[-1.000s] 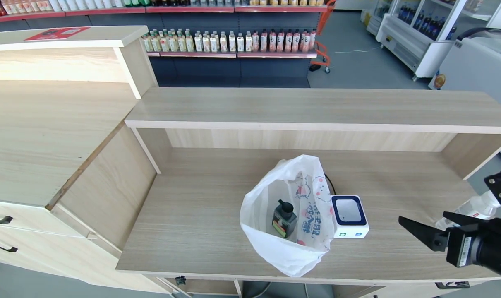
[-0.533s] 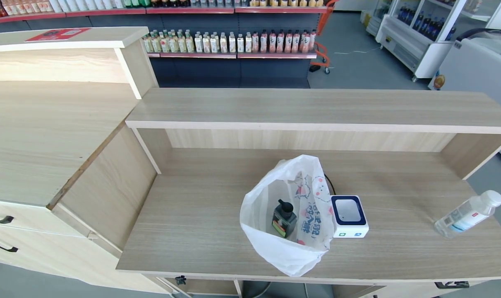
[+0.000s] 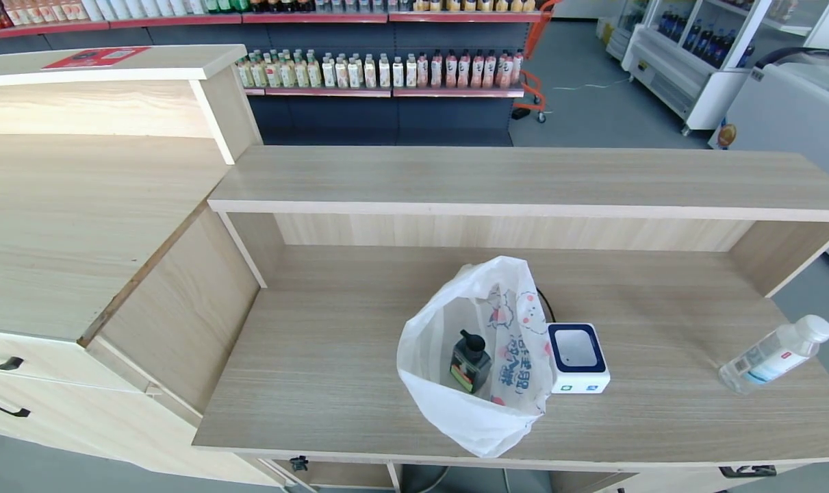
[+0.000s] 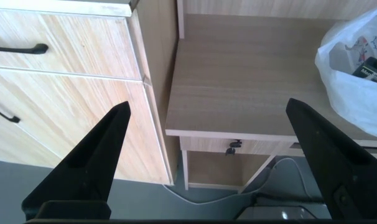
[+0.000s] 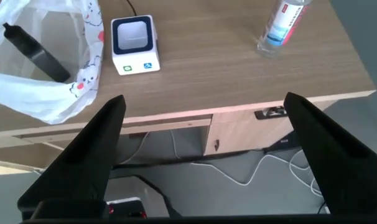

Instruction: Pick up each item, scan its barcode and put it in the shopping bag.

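The clear bottle (image 3: 773, 354) sits on the counter (image 3: 660, 329), at 3 o'clock from the scanner (image 3: 577, 357) and the shopping bag (image 3: 476, 363). The right gripper (image 5: 204, 98), beside the bottle a second ago, has drawn back off the counter, wide open and empty. The left gripper (image 4: 207, 104) likewise gapes empty.

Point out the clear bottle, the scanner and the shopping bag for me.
clear bottle (image 3: 773, 354), head view, on its body.
scanner (image 3: 576, 348), head view, on its top window.
shopping bag (image 3: 517, 349), head view, on its printed side.
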